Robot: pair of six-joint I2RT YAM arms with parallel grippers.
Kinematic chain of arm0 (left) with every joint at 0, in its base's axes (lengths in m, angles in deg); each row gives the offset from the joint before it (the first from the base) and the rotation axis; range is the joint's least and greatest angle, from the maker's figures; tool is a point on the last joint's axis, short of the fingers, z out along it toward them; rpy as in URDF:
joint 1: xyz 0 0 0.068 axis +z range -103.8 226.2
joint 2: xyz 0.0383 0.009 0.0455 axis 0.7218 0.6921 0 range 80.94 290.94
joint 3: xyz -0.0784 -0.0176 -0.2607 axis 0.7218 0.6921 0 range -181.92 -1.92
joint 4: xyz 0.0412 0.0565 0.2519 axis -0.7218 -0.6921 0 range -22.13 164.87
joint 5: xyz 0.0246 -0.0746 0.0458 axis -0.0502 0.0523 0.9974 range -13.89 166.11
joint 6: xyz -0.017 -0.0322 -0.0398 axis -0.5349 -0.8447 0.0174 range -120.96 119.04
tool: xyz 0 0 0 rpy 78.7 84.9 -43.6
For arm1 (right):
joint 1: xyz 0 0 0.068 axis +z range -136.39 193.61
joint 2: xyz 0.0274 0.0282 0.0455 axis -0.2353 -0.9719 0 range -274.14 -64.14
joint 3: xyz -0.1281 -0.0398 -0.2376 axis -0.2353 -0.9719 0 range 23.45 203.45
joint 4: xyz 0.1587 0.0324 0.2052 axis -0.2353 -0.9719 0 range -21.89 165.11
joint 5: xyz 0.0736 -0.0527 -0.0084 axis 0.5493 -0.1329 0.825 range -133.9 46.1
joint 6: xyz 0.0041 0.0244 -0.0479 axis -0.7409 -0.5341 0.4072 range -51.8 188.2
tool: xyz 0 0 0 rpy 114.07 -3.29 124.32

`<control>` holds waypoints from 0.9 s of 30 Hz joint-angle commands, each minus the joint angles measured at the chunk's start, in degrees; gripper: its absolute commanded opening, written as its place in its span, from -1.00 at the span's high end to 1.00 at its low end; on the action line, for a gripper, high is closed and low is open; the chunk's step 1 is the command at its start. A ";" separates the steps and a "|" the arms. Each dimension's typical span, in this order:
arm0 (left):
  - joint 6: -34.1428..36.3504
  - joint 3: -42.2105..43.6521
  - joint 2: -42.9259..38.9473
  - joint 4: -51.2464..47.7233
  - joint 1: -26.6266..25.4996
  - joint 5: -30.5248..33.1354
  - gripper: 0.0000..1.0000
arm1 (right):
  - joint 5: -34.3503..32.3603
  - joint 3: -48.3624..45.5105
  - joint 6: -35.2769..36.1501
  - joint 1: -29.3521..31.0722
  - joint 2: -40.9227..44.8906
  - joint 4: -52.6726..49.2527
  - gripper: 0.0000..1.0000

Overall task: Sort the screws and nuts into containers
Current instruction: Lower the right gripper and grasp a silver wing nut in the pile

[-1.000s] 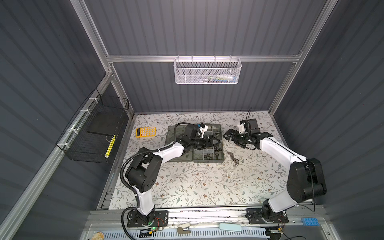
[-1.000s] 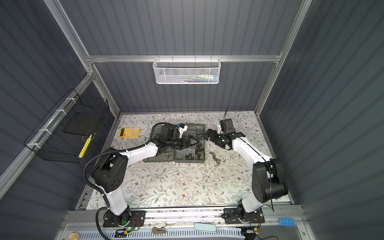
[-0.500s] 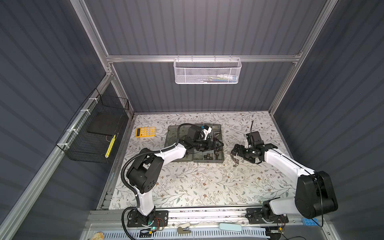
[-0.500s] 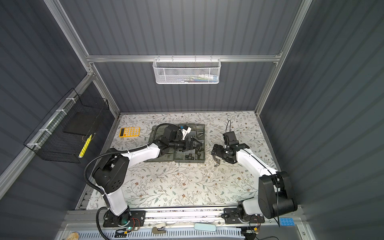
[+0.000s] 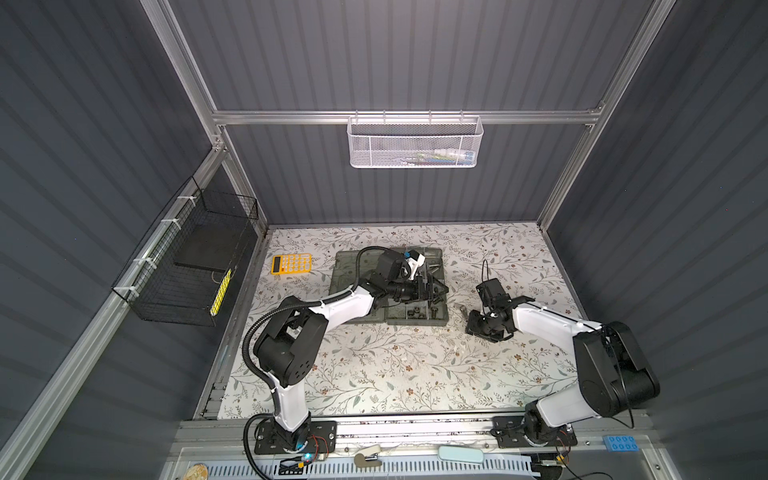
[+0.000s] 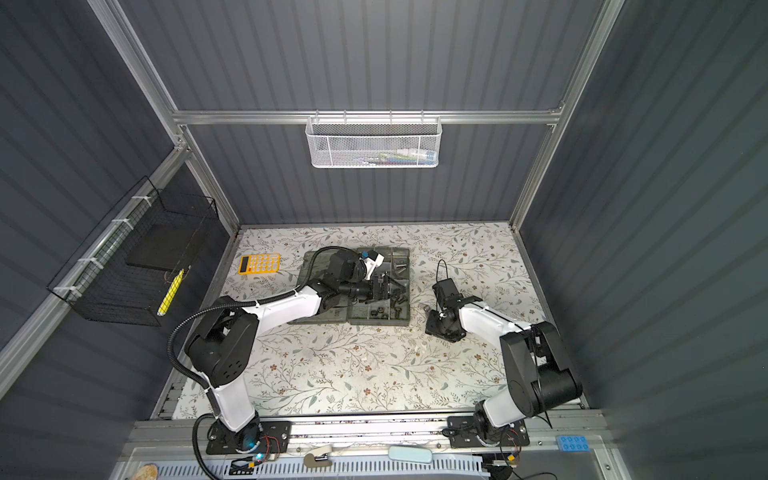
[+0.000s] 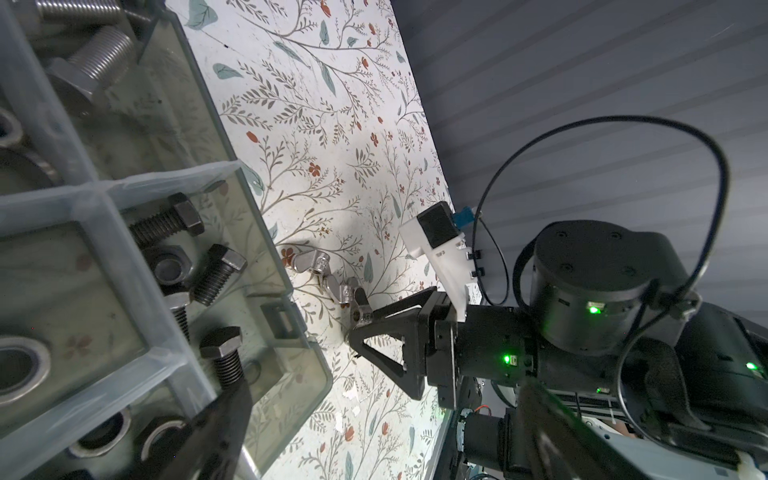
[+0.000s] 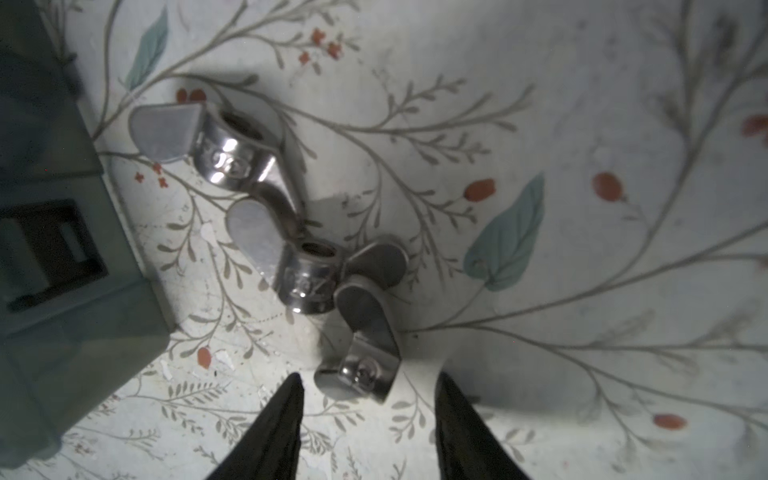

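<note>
Three silver wing nuts (image 8: pixel 307 274) lie clustered on the floral mat just right of the organizer case (image 5: pixel 415 321). My right gripper (image 8: pixel 368 380) is down at the mat, jaws apart, with the nearest wing nut (image 8: pixel 357 374) just ahead of its tips, untouched; both top views show the gripper (image 5: pixel 469 319) (image 6: pixel 430 320) there. The containers hold black screws (image 7: pixel 174 224), silver screws (image 7: pixel 95 54) and nuts (image 7: pixel 172 266). Over these cells my left gripper (image 5: pixel 434 286) (image 7: pixel 382 390) hovers open and empty.
The case's flat lid (image 5: pixel 347 270) lies left of the cells under the left arm. A yellow calculator (image 5: pixel 291 263) sits at the back left. A black wire basket (image 5: pixel 187 266) hangs on the left wall and a white mesh basket (image 5: pixel 415 143) on the back rail.
My right arm swung from beside the case's back corner forward and down to the wing nuts, and its jaws narrowed. My left gripper shifted slightly right over the cells.
</note>
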 commanded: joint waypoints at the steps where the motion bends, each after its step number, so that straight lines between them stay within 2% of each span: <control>1: 1.55 -1.40 0.53 -1.10 -0.50 0.09 -0.99 | -3.31 1.18 0.01 0.42 -2.06 -1.34 0.10; 8: 1.55 -1.26 0.13 -1.10 -0.58 0.03 -1.00 | -5.02 3.79 -0.23 0.48 -4.27 -2.40 0.21; 18: 1.67 -1.23 -0.44 -1.10 -0.60 0.09 -0.99 | -5.90 4.05 0.09 0.45 -3.95 -3.17 0.66; 27: 1.90 -1.40 -0.57 -1.26 -0.68 0.01 -1.00 | -2.78 6.07 0.19 -0.52 1.29 -3.98 0.75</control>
